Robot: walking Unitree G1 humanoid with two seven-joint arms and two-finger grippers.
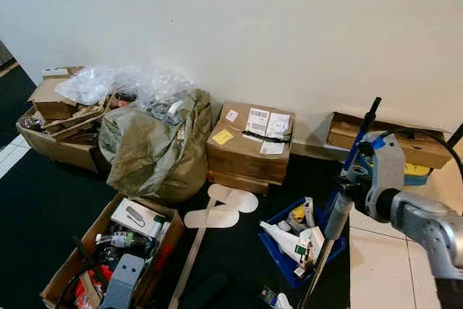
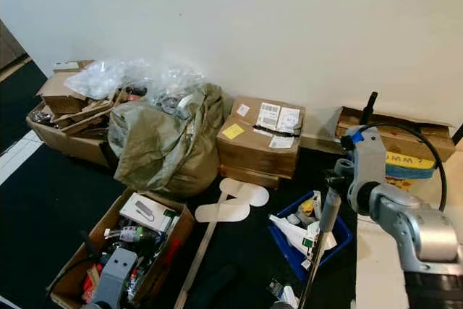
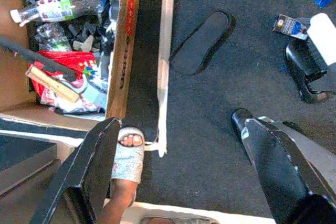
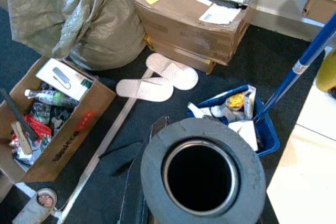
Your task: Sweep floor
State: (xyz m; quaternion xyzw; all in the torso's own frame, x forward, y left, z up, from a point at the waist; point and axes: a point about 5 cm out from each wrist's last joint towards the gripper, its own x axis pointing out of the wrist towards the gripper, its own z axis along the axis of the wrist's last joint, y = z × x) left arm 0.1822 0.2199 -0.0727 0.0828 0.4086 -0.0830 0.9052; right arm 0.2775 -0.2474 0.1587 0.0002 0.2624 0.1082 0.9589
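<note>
Open brown cardboard box (image 1: 108,251) of clutter at black carpet's (image 1: 43,208) left edge. Left gripper (image 3: 173,177) spread wide, empty. Right gripper (image 1: 347,186) closed on grey broom pole (image 1: 329,240); risk: head snagging white slippers (image 1: 221,208), blue tray (image 1: 278,251).

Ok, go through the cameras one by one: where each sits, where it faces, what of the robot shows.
Left eye view: on the head, looking down at floor clutter by a wall; right arm on a grey pole.
Right eye view: the head's other eye, same scene; white slippers mid-floor.
Left wrist view: looks down along the left gripper, fingers apart, at dark carpet and a person's sandalled foot.
Right wrist view: looks down the hollow pole top.
Shared: the open cardboard box, also in both eye views.
</note>
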